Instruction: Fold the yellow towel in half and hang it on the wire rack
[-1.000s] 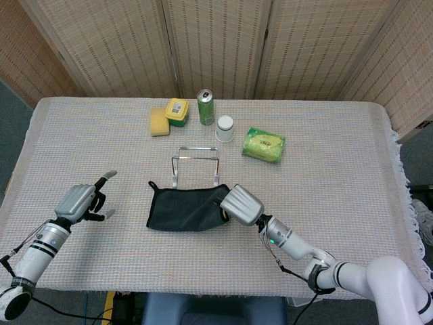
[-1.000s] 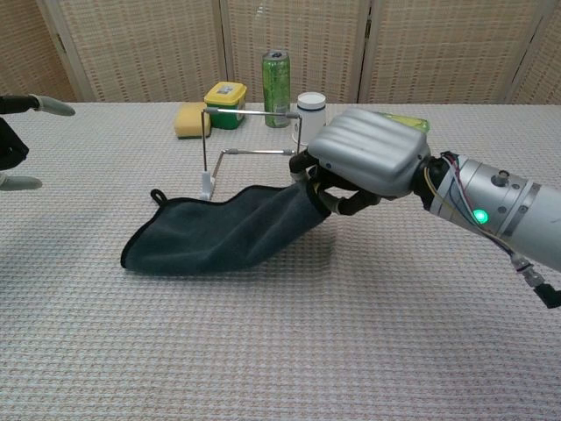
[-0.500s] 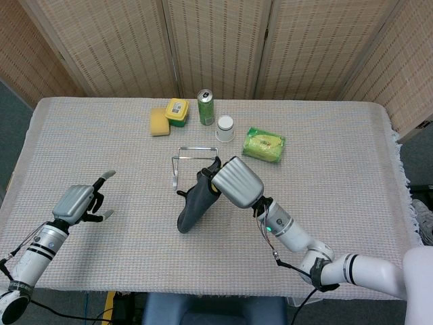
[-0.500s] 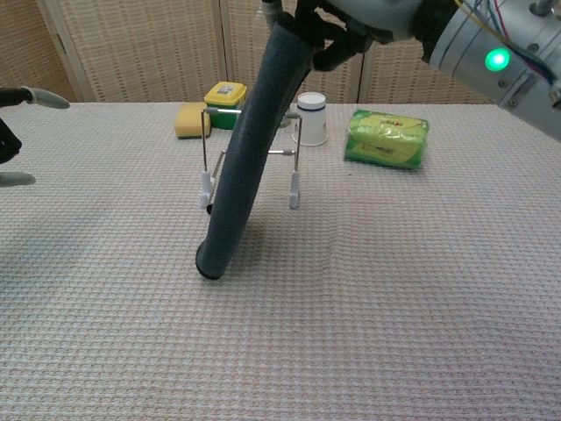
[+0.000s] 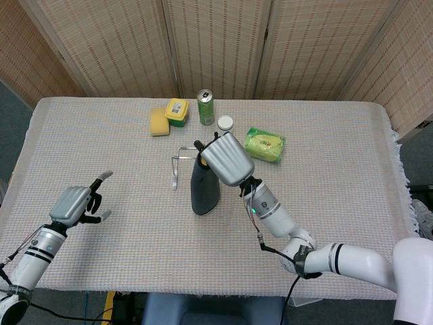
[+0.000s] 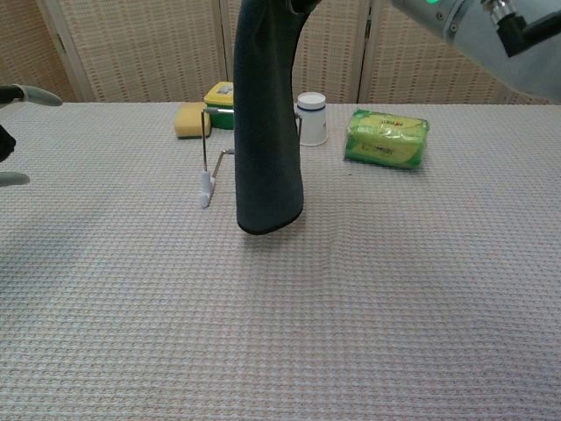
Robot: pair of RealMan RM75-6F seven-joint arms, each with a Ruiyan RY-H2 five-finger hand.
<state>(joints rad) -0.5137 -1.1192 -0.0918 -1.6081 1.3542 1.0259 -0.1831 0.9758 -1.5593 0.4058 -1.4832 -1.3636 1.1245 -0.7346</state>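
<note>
The towel (image 5: 204, 189) looks dark grey, not yellow. It hangs straight down in a long folded strip from my right hand (image 5: 226, 158), which grips its top end high above the table. In the chest view the towel (image 6: 267, 132) hangs just in front of the wire rack (image 6: 209, 158), its lower end close to the tabletop. The rack (image 5: 177, 164) is partly hidden behind the cloth. My left hand (image 5: 76, 203) hovers near the table's front left with its fingers spread and nothing in it.
At the back stand a yellow sponge (image 5: 159, 122), a yellow-lidded container (image 5: 177, 110), a green can (image 5: 206, 107) and a white cup (image 5: 224, 124). A green packet (image 5: 265, 145) lies right of the rack. Folding screens close off the far side.
My right hand has lifted the towel off the table and carried it up and back toward the rack, so it now hangs vertically. The left hand has barely shifted.
</note>
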